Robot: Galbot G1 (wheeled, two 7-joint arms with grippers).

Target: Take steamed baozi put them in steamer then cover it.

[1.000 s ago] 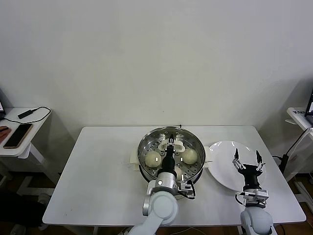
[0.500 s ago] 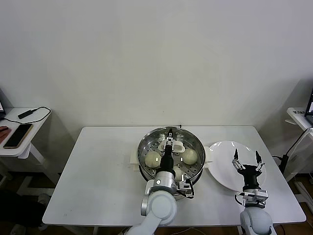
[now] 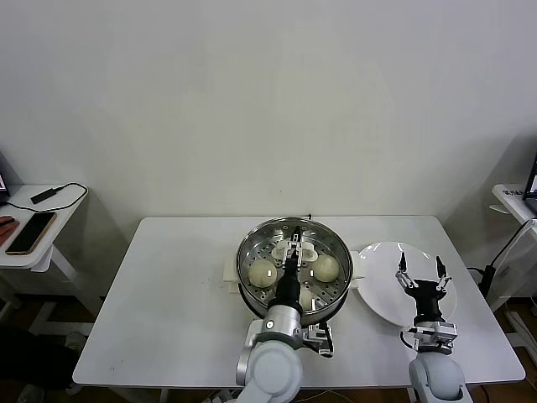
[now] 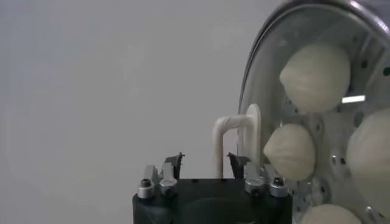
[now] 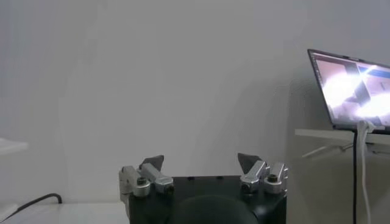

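1. White wall and a white table (image 3: 168, 294) frame the scene: the steamer (image 3: 294, 265) sits at the table's centre, the cover (image 3: 295, 252) resting on its rim, cream handle up.
2. Four steamed baozi (image 4: 317, 76) lie on the perforated tray inside, seen through the glass.
3. Poised over the cover's near side, the left gripper (image 3: 294, 252) has its jaws spread wide and holds nothing; the cream handle (image 4: 234, 143) stands just beyond the tips in the wrist view.
4. Above the white plate (image 3: 382, 290), well apart from the pot, the right gripper (image 3: 419, 270) hangs idle with jaws wide and empty.
5. Judged from this, covering looks nearly done; a good finish means drawing the left arm straight back, keeping the tips off the handle so the cover is not dragged off its seat.
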